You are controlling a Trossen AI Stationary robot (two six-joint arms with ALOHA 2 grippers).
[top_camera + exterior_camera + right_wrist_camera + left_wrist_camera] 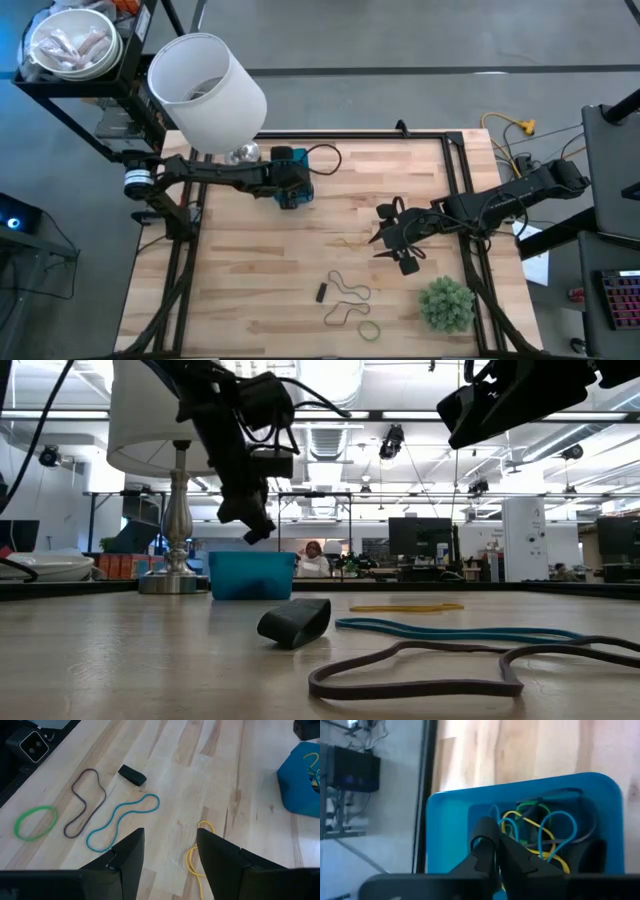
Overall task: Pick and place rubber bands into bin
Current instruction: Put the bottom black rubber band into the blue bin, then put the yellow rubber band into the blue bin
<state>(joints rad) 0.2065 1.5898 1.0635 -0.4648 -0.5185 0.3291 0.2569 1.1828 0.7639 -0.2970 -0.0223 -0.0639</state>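
The left gripper [291,186] hangs directly over the blue bin [300,195], near the table's [250,260] far edge and just beside the white lamp shade [207,88]. The right gripper [385,232] hovers over the table's right half. In front of it lie loose rubber bands [347,298], with a small green plant [446,304] to their right.

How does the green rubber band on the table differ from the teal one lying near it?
The thin green rubber band lies as a rounded, open oval; the thin teal rubber band is pinched in the middle into a long wavy figure-eight shape. The green one sits at the end of the group, while the teal one lies next to the right gripper, with a dark brown rubber band between them. Both lie flat on the wooden table, outside the blue plastic bin.
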